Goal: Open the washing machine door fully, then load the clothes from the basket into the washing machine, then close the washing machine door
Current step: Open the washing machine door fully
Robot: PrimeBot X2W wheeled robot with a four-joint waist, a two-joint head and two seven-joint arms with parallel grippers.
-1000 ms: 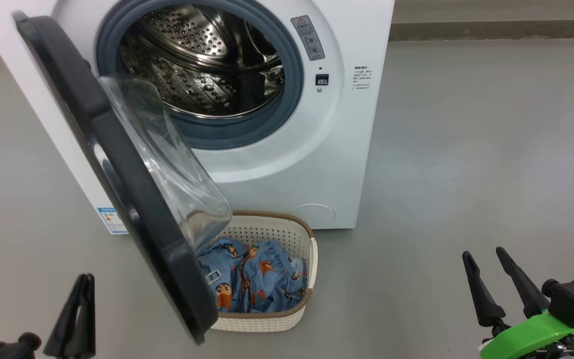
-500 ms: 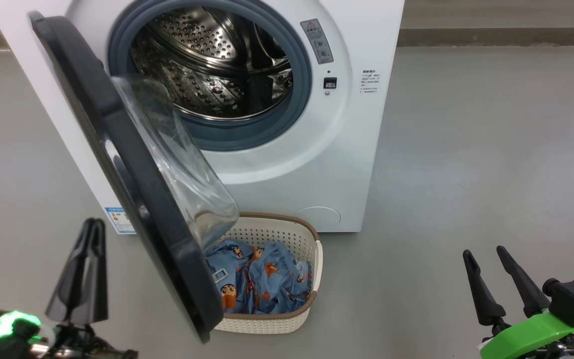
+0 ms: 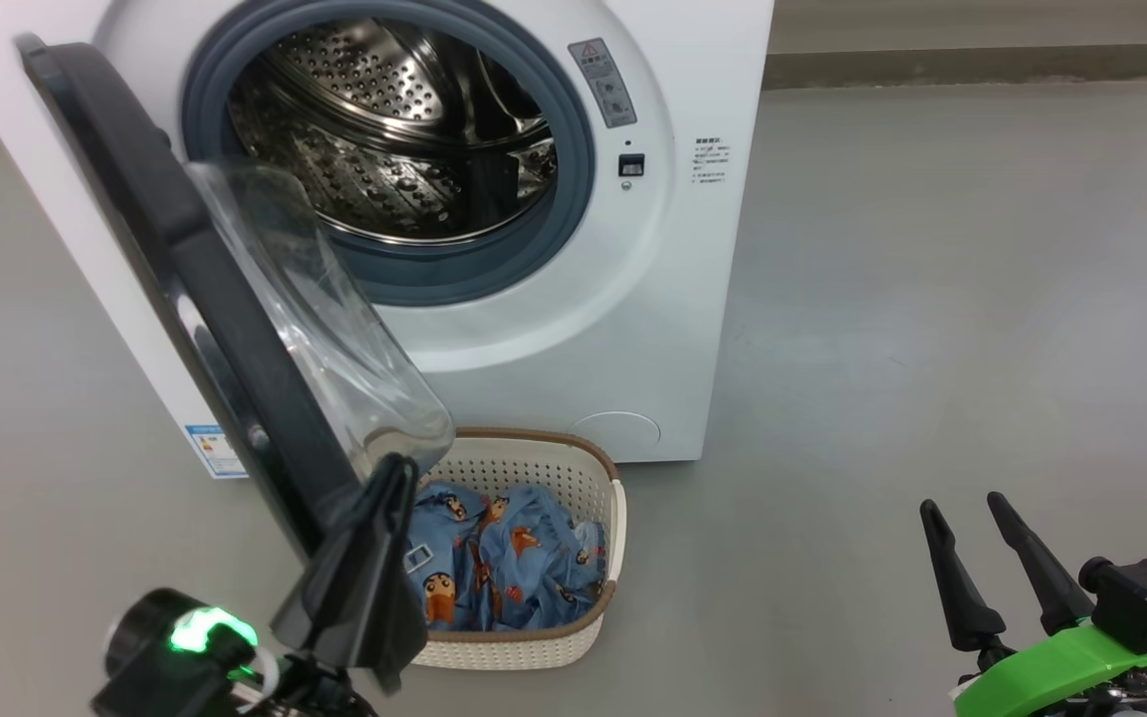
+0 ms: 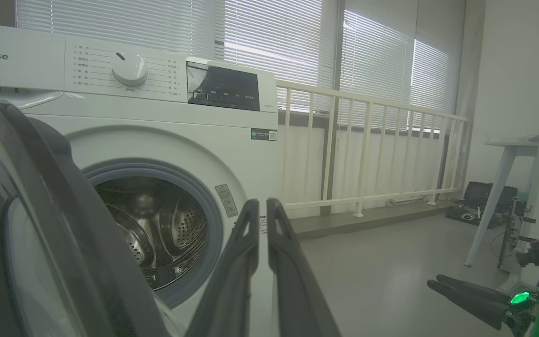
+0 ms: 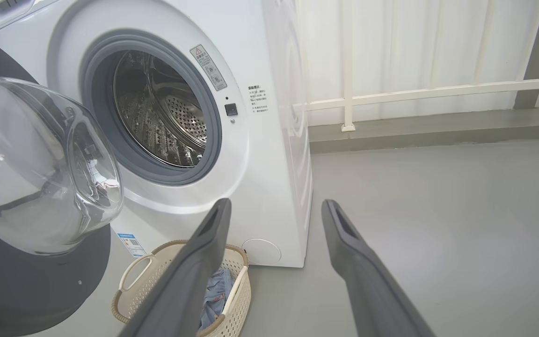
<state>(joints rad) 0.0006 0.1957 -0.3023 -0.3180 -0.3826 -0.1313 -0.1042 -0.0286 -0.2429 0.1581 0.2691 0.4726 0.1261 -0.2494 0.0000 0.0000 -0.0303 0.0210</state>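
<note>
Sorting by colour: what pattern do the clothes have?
The clothes are light blue with orange-brown and black cartoon figures, clearest in the head view.

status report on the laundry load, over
Left gripper shut, empty, by lower edge of door. Right gripper open, empty. Clothes in basket, drum empty. Door overhangs basket.

Black-rimmed round glass door [image 3: 135, 219] stands open, overlapping cream perforated plastic basket [image 3: 524, 652] of blue printed clothes [image 3: 514, 568]; closed left gripper [image 3: 392, 468] alongside.

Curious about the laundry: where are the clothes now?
Head view, lower centre: the clothes lie in the basket on the floor before the washing machine, right of its open door.
</note>
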